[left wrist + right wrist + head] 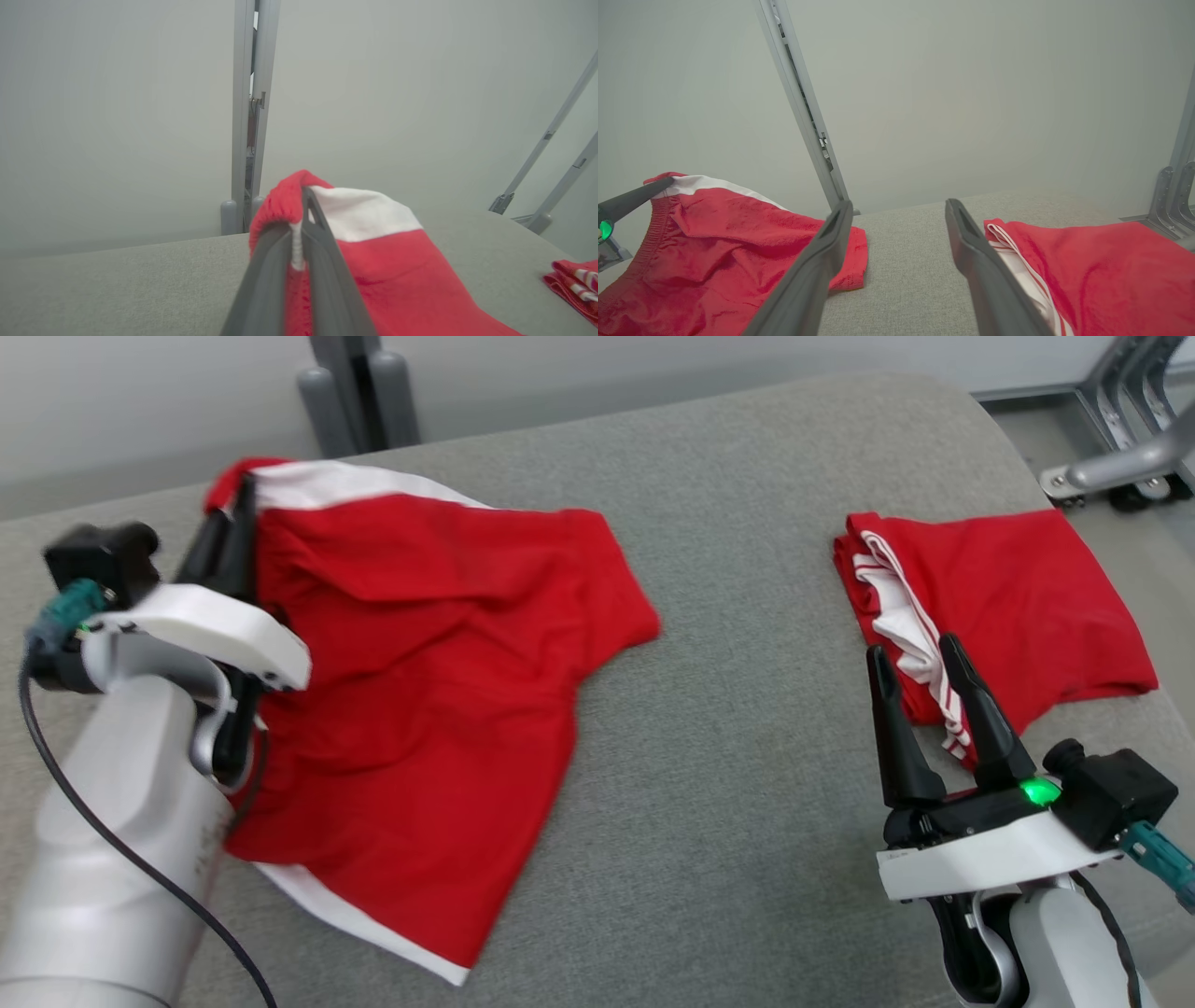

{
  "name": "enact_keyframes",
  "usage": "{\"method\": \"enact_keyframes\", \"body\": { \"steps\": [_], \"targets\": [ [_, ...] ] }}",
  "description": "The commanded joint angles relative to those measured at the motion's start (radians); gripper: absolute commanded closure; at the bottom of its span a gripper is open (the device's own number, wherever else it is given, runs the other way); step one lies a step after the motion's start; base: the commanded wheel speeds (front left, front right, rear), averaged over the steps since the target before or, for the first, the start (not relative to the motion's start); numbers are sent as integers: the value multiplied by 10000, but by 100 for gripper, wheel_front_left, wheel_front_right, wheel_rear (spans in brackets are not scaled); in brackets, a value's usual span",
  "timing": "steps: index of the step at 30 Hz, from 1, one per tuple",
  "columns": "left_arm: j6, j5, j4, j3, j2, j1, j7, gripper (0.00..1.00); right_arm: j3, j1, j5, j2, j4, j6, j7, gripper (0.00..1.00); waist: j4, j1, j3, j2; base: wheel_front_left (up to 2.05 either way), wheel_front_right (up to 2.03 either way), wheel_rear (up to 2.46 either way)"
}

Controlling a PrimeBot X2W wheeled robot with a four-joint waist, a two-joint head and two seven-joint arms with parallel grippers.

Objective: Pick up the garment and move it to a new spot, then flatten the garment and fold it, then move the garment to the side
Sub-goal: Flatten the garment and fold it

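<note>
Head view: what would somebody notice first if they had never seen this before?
First, the big red garment with white trim, spread over the left of the grey padded surface, its top corner pinched in the shut left gripper. Next, the smaller folded red garment on the right, with the right gripper open at its near edge.

I see a grey padded surface (747, 784): loose red garment (439, 691) spread on its left side, folded red garment (1027, 597) at right.
</note>
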Motion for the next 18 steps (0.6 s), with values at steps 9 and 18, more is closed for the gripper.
{"method": "enact_keyframes", "body": {
  "steps": [9,18],
  "targets": [
    [720,404,2771,518,1032,-1785,-30,8,288,-418,571,-40,-153,6,-13,0,-758,0,790,0,0,0,0],
    [1388,870,2444,1082,961,-1582,-30,0,244,-451,441,-44,6,6,-13,0,-298,0,675,0,0,0,0]
  ]
}}
